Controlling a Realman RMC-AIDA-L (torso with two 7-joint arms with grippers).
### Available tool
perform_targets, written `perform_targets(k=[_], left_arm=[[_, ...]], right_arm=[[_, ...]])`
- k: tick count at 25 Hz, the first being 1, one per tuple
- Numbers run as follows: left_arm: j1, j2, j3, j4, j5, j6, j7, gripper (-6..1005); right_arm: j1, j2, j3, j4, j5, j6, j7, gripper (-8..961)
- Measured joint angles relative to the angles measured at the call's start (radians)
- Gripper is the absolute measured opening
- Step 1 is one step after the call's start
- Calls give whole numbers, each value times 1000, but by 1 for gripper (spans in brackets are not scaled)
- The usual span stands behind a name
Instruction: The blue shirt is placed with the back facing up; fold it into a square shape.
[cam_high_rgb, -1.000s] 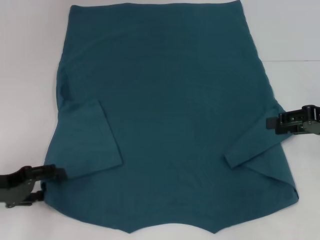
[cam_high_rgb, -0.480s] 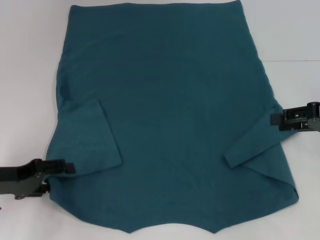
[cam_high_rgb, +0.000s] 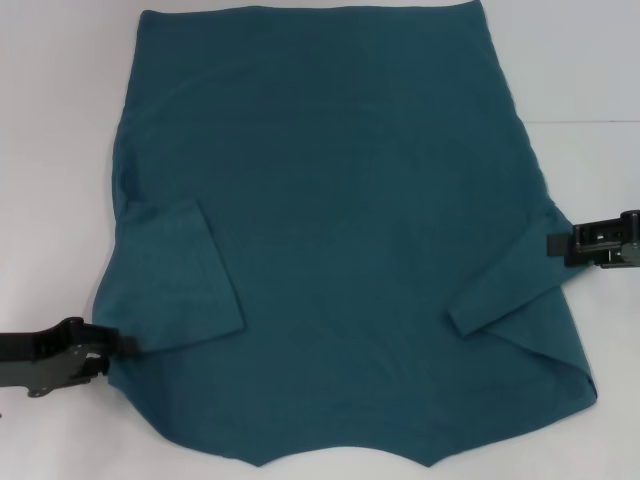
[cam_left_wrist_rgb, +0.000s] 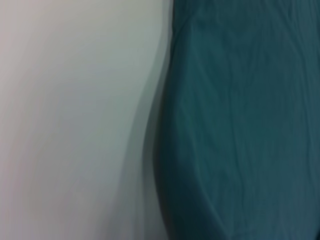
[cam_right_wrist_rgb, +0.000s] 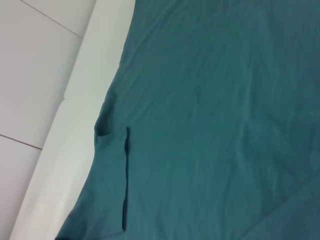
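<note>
1. The shirt (cam_high_rgb: 340, 230) is lying flat on the white tabletop (cam_high_rgb: 60, 120), plain side up, covering most of it, with both short sleeves folded inward onto the body.
2. The left sleeve (cam_high_rgb: 180, 275) is resting on the shirt near its left edge; the right sleeve (cam_high_rgb: 505, 285) is slanting across the shirt near its right edge.
3. The left tool (cam_high_rgb: 118, 346) is sitting low at the shirt's left edge, just below the left sleeve's hem, its tip touching the cloth. Whether its fingers are parted or closed on cloth cannot be told.
4. The right tool (cam_high_rgb: 556, 243) is sitting at the shirt's right edge, beside the top of the right sleeve, its tip raised above the cloth. How far it is spread, and whether it is gripping anything, cannot be told.
5. The left wrist view is showing only the shirt's edge (cam_left_wrist_rgb: 165, 130) against the tabletop (cam_left_wrist_rgb: 75, 120).
6. The right wrist view is showing the shirt (cam_right_wrist_rgb: 215, 110) with a folded sleeve edge (cam_right_wrist_rgb: 126, 175) lying on it, and the tabletop's rim (cam_right_wrist_rgb: 85, 100) beside the cloth.
</note>
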Motion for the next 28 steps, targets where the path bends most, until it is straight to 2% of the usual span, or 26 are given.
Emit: perform_targets(k=[5,8,13,15,20,22,28], left_arm=[[2,-1,-16,-2,-16,14,46,471],[1,0,-18,-4,-37,36,76,233],[-1,4,-20,-9,-101,68,123,37],[-5,7,-20,-11,-112,68,124,33],[-11,9,-20,-14,-114,60,122,27],[-12,10,-20,-14,-114,59,120,27],[-12,10,-20,-18,-115,57,117,29]], right_arm=[[-7,-2,-15,0,-18,-8,-15,508],[-15,-8,-17,-7,-54,-25,-21,509],[-35,-35,-12,-14,-147,-68,-23,511],[-52,-43,-10,-26,-171,-76,-23,511],[-80,-43,-16,-51,-190,-83,-53,513],[-84,-38,-16,-52,-199,-85,-92,514],[-75,-5,-17,-53,-242,-52,-169,516]])
